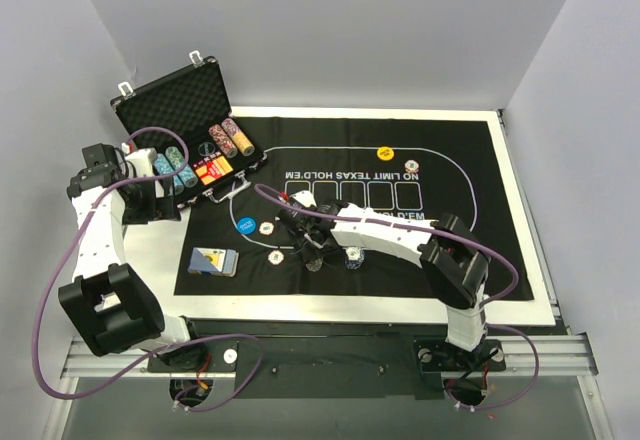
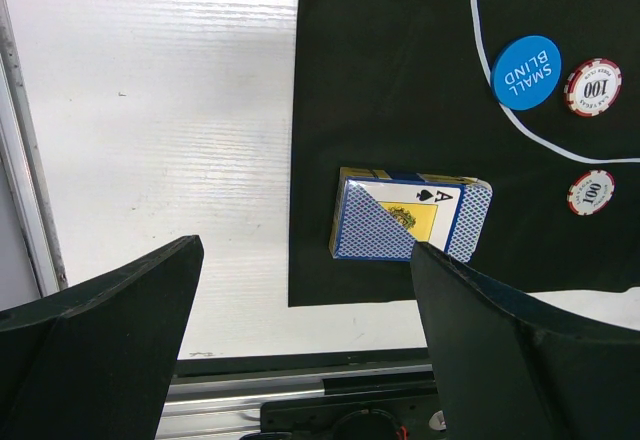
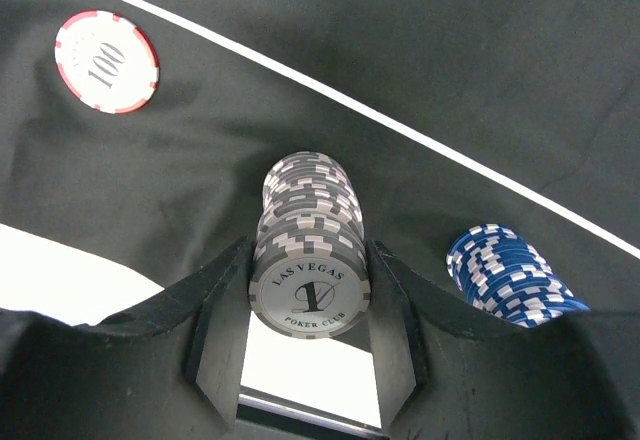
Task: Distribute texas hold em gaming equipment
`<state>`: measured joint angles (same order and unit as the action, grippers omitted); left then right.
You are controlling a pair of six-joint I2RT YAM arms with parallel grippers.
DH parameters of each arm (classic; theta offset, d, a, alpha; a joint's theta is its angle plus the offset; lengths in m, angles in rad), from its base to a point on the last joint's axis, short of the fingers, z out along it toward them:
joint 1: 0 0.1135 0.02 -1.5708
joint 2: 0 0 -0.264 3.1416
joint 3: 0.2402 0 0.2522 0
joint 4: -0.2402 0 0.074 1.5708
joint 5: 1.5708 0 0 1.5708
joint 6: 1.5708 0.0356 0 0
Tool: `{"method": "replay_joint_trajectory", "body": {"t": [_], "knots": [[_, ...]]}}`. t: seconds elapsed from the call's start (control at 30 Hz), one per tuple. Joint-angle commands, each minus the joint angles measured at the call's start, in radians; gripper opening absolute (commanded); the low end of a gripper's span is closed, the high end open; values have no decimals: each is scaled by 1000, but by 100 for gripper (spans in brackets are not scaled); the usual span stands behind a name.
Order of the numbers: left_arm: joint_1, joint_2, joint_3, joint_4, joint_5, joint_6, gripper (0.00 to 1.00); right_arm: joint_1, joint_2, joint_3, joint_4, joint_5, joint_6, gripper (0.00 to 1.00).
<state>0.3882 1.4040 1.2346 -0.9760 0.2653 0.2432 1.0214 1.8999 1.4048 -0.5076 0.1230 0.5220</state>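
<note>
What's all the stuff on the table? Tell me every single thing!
Case: one, black, open, back left.
Chip rows: several, mixed colours, inside case.
Table: one, white, under mat.
Mat: one, black, white print, table middle.
Card deck: one, blue, mat's near-left corner.
Blue button: one, blue, by the white line.
Yellow button: one, yellow, mat's far side.
Red chips: two, red-white, near blue button.
Blue chip stack: one, blue-white, on mat.
Grey chip stack: one, grey, between right fingers.
Left gripper: one, black, open, holding nothing.
Right gripper: one, black, shut on grey chip stack.
</note>
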Motion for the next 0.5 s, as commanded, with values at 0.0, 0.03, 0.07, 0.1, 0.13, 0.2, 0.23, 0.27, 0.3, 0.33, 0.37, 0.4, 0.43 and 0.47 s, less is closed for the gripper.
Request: {"method": "replay_joint_trajectory", "body": {"t": [0.0, 0.03, 0.07, 0.1, 0.13, 0.2, 0.23, 0.27, 0.3, 0.33, 0.37, 0.4, 0.43, 0.47], "knots": [[6, -33, 9, 16, 8, 11, 97, 5, -70, 22, -58, 21, -2, 37], [5, -34, 9, 16, 6, 11, 97, 5, -70, 26, -58, 21, -4, 37], [5, -33, 8, 17, 6, 13, 97, 5, -71, 36, -65, 20, -5, 37], [6, -36, 8, 19, 6, 13, 97, 5, -70, 40, -69, 20, -8, 37], [6, -36, 6, 19, 5, 13, 97, 6, -65, 51, -75, 20, -10, 37], [6, -34, 6, 19, 6, 13, 97, 8, -64, 66, -91, 20, -16, 37], [5, -36, 6, 19, 6, 13, 97, 8, -62, 72, -95, 24, -19, 37], [6, -36, 6, 19, 6, 15, 97, 6, -64, 83, -101, 26, -22, 37], [5, -37, 6, 19, 6, 15, 97, 6, -62, 92, -104, 26, -25, 37], [6, -34, 6, 19, 6, 15, 97, 5, -59, 111, -120, 30, -30, 37], [6, -34, 8, 19, 6, 15, 97, 2, -55, 124, -135, 29, -34, 37], [6, -31, 8, 20, 6, 15, 97, -4, -45, 155, -147, 27, -43, 37], [6, -30, 6, 23, 3, 16, 97, -7, -26, 198, -166, 26, -50, 37], [8, -27, 6, 25, 0, 16, 97, -14, -16, 224, -173, 26, -62, 37]]}}
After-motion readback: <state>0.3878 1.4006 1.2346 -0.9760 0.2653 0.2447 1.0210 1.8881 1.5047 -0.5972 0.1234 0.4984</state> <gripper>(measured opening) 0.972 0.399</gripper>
